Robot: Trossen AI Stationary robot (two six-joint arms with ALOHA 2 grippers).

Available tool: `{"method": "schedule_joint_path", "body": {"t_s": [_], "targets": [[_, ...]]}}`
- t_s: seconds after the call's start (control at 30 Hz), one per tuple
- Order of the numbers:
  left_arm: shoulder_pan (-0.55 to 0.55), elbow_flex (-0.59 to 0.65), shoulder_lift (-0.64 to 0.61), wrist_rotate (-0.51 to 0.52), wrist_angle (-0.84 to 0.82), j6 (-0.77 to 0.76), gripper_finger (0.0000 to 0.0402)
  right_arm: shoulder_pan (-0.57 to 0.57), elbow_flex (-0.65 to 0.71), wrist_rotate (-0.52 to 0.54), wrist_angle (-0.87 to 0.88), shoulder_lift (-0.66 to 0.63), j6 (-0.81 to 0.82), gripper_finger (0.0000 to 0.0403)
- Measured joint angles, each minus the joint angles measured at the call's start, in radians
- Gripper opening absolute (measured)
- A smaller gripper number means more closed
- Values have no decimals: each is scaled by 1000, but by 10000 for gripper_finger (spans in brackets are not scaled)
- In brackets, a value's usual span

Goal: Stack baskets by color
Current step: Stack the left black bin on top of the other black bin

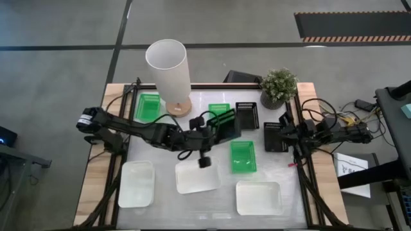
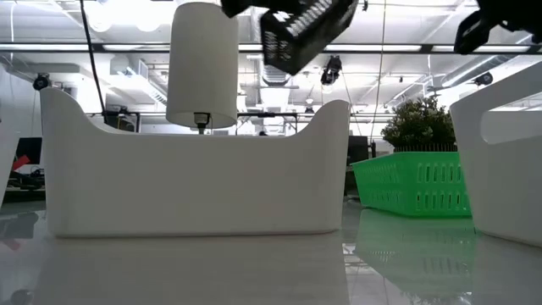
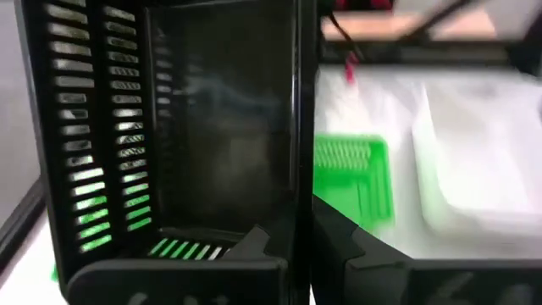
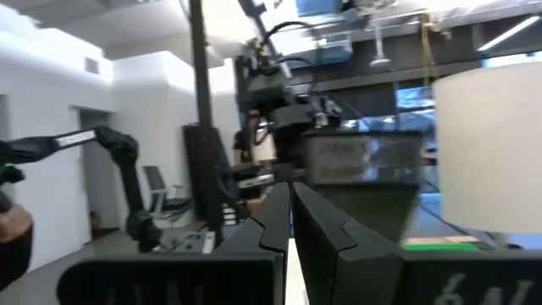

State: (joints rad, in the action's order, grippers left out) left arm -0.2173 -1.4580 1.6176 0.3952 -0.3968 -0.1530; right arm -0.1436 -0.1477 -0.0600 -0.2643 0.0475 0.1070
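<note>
From above, the table (image 1: 292,192) carries three bright green baskets, three black baskets and three translucent white ones. The first green basket (image 1: 148,106) lies at the far left just beside the base of the tall white lamp (image 1: 168,67), the second green basket (image 1: 219,110) sits near the far middle, partly hidden by the left arm's load, and the third green basket (image 1: 243,156) lies right of centre. Of the black ones, one black basket (image 1: 247,115) rests toward the far right of centre, another black basket (image 1: 274,136) sits under the right arm's gripper, and the held black basket (image 1: 226,123) is clamped, tilted and off the table, in the left gripper (image 1: 215,128), whose fingers are closed on its wall; the left wrist view shows that slotted wall pinched between them. The low view shows this basket hanging high over the table. The three white baskets line the near edge: a left white basket (image 1: 136,183), a middle white basket (image 1: 198,177) and a right white basket (image 1: 259,197), all apart from one another. The right gripper (image 1: 276,133) waits at the right side with its fingers pressed together and seemingly holding nothing, though the overhead view is too small to be sure. A potted plant (image 1: 279,86) stands at the far right corner.
</note>
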Motion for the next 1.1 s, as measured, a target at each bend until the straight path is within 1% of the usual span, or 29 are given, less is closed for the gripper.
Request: {"method": "schedule_joint_path", "body": {"t_s": [0.17, 0.23, 0.3, 0.43, 0.63, 0.83, 0.97, 1.1], "targets": [[30, -4, 66, -1, 111, -3, 0, 0, -10, -96, 3, -1, -1, 9], [46, -4, 94, -2, 148, -25, 0, 0, -12, -116, -2, -2, -3, 9], [64, -6, 121, -1, 176, -55, 0, 0, -16, -116, -2, -2, -5, 9], [99, -55, 191, 0, 200, -96, 0, 0, -27, -126, -1, -2, -24, 9], [149, -184, 325, -1, 204, -103, 0, 0, -46, -128, 12, -2, -49, 9], [209, -299, 452, -1, 203, -103, 0, 0, -79, -128, 86, -1, -67, 9], [234, -344, 516, -3, 206, -103, 0, 0, -97, -127, 129, -1, -71, 9], [250, -353, 550, -18, 210, -104, 0, 0, -99, -127, 136, -1, -82, 9]]}}
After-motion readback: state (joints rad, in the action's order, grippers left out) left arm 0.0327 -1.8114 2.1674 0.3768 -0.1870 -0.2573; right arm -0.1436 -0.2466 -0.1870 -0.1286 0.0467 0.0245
